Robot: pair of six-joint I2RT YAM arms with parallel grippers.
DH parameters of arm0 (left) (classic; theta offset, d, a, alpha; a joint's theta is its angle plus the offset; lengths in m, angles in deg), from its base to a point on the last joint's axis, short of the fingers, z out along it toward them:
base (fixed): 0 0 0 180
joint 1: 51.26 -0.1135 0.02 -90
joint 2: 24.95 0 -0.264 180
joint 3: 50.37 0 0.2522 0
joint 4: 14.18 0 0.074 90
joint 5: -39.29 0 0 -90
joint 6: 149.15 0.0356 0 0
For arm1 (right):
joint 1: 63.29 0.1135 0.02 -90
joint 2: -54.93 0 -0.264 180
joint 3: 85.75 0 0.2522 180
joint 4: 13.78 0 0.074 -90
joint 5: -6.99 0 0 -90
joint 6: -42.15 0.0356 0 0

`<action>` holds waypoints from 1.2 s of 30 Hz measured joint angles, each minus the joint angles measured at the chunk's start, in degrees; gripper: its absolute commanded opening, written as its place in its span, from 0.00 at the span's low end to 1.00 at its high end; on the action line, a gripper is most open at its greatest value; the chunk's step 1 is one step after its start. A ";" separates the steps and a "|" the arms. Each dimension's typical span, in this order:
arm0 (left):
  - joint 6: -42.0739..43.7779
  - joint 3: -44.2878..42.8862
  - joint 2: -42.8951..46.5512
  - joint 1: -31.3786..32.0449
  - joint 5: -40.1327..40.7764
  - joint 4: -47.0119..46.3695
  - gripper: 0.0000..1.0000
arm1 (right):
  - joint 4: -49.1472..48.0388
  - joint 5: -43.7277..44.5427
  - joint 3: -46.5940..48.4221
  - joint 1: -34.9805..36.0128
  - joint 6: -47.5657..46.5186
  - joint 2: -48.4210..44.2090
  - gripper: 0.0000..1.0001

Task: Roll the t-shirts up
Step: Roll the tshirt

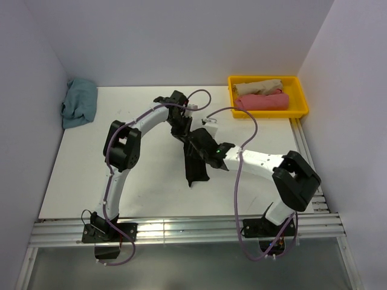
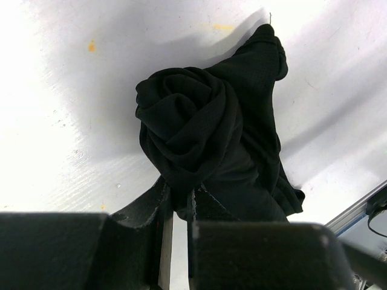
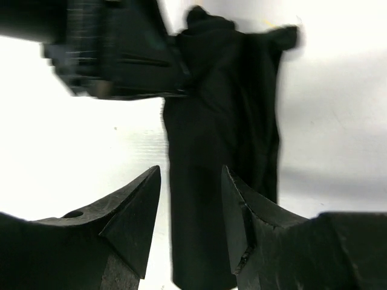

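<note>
**Black t-shirt pinched at one end, free at the other**

The black t-shirt (image 1: 195, 168) lies mid-desk between the two arms, gathered into a narrow strip. The left jaws are clenched on the bunched far end, where the left wrist view shows the cloth wound into a loose swirl just ahead of the fingertips. The right jaws stand apart, with the strip running between them; we judge them released, not gripping.

We read the main risks as follows. The swirl is loose and held by one pinch only, so a lift or a pull by the left arm could unwind it. The two sets of jaws work close together, so a careless move could knock them together or snag cloth on a right finger. Whether the bunched end rests on the desk (image 1: 151, 193) or hangs just above it, we cannot tell.

The long axis runs from the far side toward the near edge, slightly aslant, and the free tail points toward the arm bases.

A dusty-blue shirt (image 1: 78, 103) waits at the far left corner. Pink (image 1: 261, 101) and beige (image 1: 257, 86) rolls lie in the yellow tray (image 1: 263, 78).
</note>
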 measured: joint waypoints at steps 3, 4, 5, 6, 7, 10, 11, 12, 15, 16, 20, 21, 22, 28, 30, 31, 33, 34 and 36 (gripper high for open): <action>0.00 -0.37 -0.17 0.11 0.20 0.39 0.03 | 3.06 3.63 4.83 2.43 -1.38 3.37 0.52; 0.00 -0.50 -0.24 0.15 0.31 0.50 0.03 | 4.24 4.70 6.27 3.30 -1.64 4.79 0.52; 0.02 -0.55 -0.26 0.17 0.39 0.57 0.03 | 5.01 5.60 7.28 3.85 -1.86 6.10 0.52; 0.04 -0.59 -0.28 0.20 0.46 0.63 0.03 | 6.05 6.49 8.37 4.37 -2.08 7.41 0.52; 0.20 -0.63 -0.28 0.22 0.48 0.66 0.03 | 7.04 7.37 9.38 4.98 -2.25 8.90 0.52; 0.35 -0.85 -0.48 0.22 0.50 0.83 0.04 | 10.69 10.21 12.63 6.71 -2.62 13.20 0.53; 0.37 -0.87 -0.50 0.22 0.50 0.87 0.04 | 11.82 11.10 13.79 7.23 -2.67 14.62 0.53; 0.39 -0.96 -0.59 0.22 0.48 0.96 0.05 | 12.55 11.72 14.67 7.65 -2.73 15.76 0.53; 0.42 -1.20 -0.70 0.22 0.48 1.25 0.09 | 14.21 13.57 16.44 8.83 -2.93 18.23 0.53; 0.42 -1.20 -0.72 0.22 0.48 1.27 0.12 | 14.60 14.03 16.70 9.11 -2.93 18.58 0.52; 0.70 -1.53 -0.83 0.22 0.42 1.57 0.33 | 15.58 15.17 17.35 9.62 -2.69 19.45 0.49; 0.92 -1.73 -0.92 0.22 0.44 1.70 0.39 | 15.72 15.26 17.33 9.64 -2.56 19.45 0.48; 1.09 -1.81 -0.98 0.22 0.46 1.79 0.51 | 15.69 15.23 17.29 9.62 -2.36 19.45 0.46; 2.38 -2.47 -1.01 -0.28 -1.29 1.77 0.78 | 11.41 13.51 12.68 8.81 -0.92 17.05 0.33; 2.62 -2.47 -1.01 -0.72 -2.82 1.49 0.81 | 8.00 10.93 9.51 7.56 -0.33 14.75 0.33; 2.62 -2.47 -1.01 -0.94 -3.69 1.36 0.82 | 6.19 9.42 7.85 6.84 0.04 13.64 0.33; 2.62 -2.43 -0.90 -1.49 -5.64 0.79 0.83 | 1.92 5.86 4.11 4.96 0.83 11.17 0.33; 2.60 -2.05 -0.70 -1.84 -6.86 -0.02 0.84 | -0.81 3.37 1.57 3.67 1.49 9.60 0.33; 2.58 -1.05 -0.07 -2.56 -9.05 -1.14 0.84 | -5.73 -1.11 -2.86 1.25 2.71 6.82 0.33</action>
